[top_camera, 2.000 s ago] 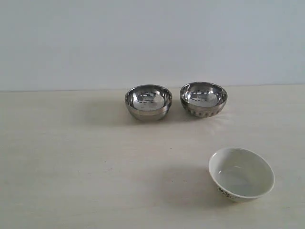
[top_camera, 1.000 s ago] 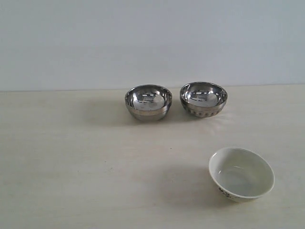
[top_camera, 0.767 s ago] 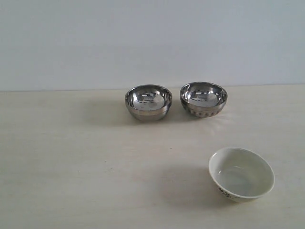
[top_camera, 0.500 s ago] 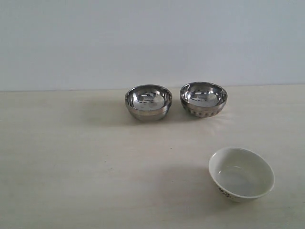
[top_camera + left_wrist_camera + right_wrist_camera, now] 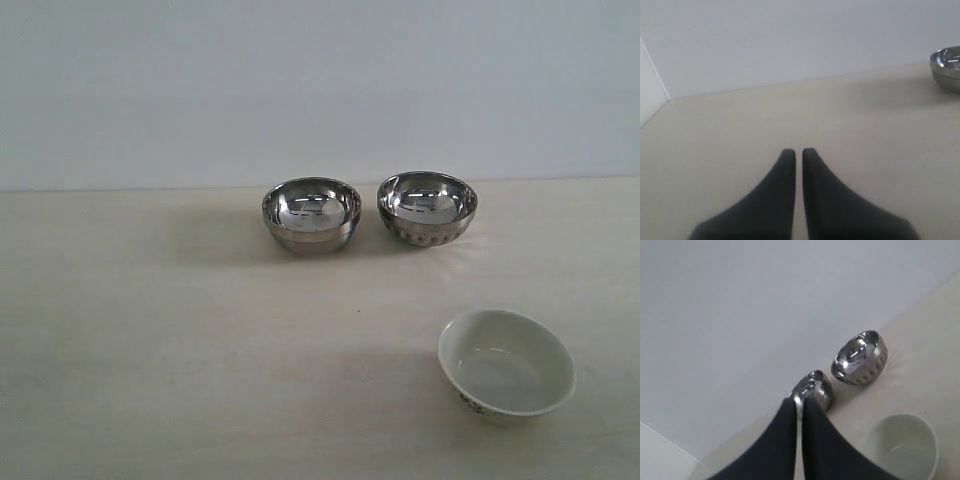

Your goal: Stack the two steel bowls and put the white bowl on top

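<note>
R claw (image 5: 799,402) closed, white bowl (image 5: 907,447) nr, smooth steel bowl (image 5: 816,385) beyond

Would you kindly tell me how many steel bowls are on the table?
2. The smooth steel bowl stands at the back, the dimpled steel bowl just right of it, apart. None looks hidden.

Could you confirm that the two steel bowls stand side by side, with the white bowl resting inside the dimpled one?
Not quite: the exterior view shows the white bowl standing alone on the table, apart from the dimpled steel bowl. The smooth steel bowl does stand beside the dimpled one.
</note>
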Tool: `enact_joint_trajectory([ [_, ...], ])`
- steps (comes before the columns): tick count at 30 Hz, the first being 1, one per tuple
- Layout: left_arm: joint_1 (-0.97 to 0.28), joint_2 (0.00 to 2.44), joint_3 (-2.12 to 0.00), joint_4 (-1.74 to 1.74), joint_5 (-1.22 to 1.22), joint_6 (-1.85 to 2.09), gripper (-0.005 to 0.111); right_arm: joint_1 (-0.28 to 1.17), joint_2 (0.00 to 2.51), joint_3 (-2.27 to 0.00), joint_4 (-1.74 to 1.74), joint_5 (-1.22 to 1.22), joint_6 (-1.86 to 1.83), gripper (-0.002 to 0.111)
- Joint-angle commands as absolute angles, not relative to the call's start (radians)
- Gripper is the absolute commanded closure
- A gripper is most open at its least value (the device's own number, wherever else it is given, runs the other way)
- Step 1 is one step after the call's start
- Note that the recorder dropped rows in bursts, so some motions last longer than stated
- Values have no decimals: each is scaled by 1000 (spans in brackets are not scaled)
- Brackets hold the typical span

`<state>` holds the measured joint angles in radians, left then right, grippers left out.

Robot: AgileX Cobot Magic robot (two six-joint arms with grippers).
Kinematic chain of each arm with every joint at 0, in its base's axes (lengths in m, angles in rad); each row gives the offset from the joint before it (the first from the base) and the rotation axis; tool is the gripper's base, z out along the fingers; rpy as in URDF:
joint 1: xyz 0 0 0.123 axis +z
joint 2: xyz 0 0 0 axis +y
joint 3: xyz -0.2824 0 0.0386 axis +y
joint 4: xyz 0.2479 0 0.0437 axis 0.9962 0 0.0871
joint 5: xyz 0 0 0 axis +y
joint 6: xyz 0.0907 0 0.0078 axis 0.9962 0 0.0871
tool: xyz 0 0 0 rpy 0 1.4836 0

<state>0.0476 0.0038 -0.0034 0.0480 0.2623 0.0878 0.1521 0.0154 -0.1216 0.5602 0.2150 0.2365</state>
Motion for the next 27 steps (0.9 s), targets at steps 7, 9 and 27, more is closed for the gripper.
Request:
enact_joint_trajectory([
  [7, 48, 0, 0, 41, 256, 78, 103, 150, 455, -414, 613, 434, -186, 108],
  [9, 48, 0, 0, 41, 256, 78, 103, 150, 549, -470, 625, 459, -305, 108],
  [27, 48, 0, 0, 41, 256, 78, 103, 242, 1149, -935, 764, 633, -619, 88],
])
